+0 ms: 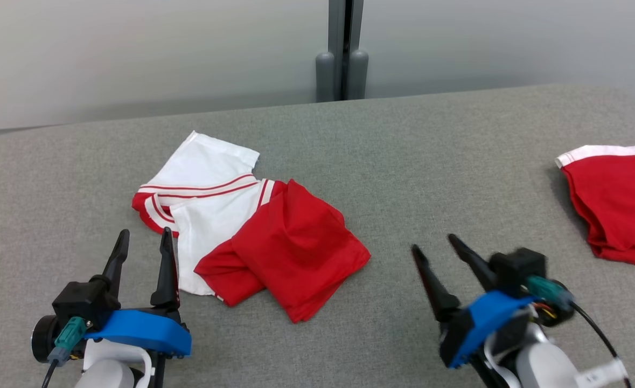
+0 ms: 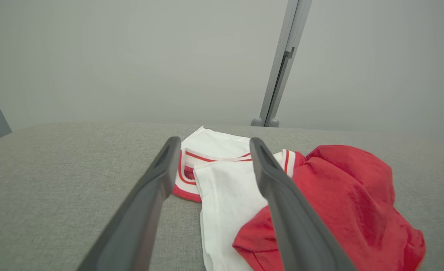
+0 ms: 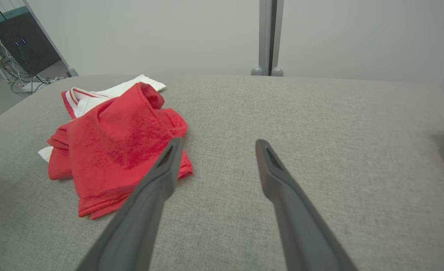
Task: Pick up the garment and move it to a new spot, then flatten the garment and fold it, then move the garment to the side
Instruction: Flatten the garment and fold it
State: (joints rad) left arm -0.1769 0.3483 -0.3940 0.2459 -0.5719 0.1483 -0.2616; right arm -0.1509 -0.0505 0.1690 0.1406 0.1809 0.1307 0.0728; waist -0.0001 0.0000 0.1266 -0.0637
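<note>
Two end effectors, both empty; one garment to lift.

Item 1: garment (image 1: pixel 252 231), red and white with striped trim. It lies crumpled and doubled over itself on the grey tabletop (image 1: pixel 457 161), between the middle and the left edge. The red part is heaped over the white part.

Item 2: left end effector (image 1: pixel 146 233), fingers spread wide and holding nothing. It sits just beside the white part's near-left border.

Item 3: right end effector (image 1: pixel 433 242), fingers spread wide and holding nothing. It is over bare cloth covering, near the garment's red corner but apart from it.

Item 4: second red piece (image 1: pixel 619 210) with a white band, at the right edge. Not part of this step.

Handling note (judgement): pick-up not yet begun.
- Bring each end effector to an outer border of the garment rather than the heaped middle.
- Close low against the tabletop, so the fingers pinch all layers at that spot.
- Lift both sides together so the cloth hangs open instead of bunching.
- Set it down on the bare stretch toward the middle, clear of the second red piece.
</note>
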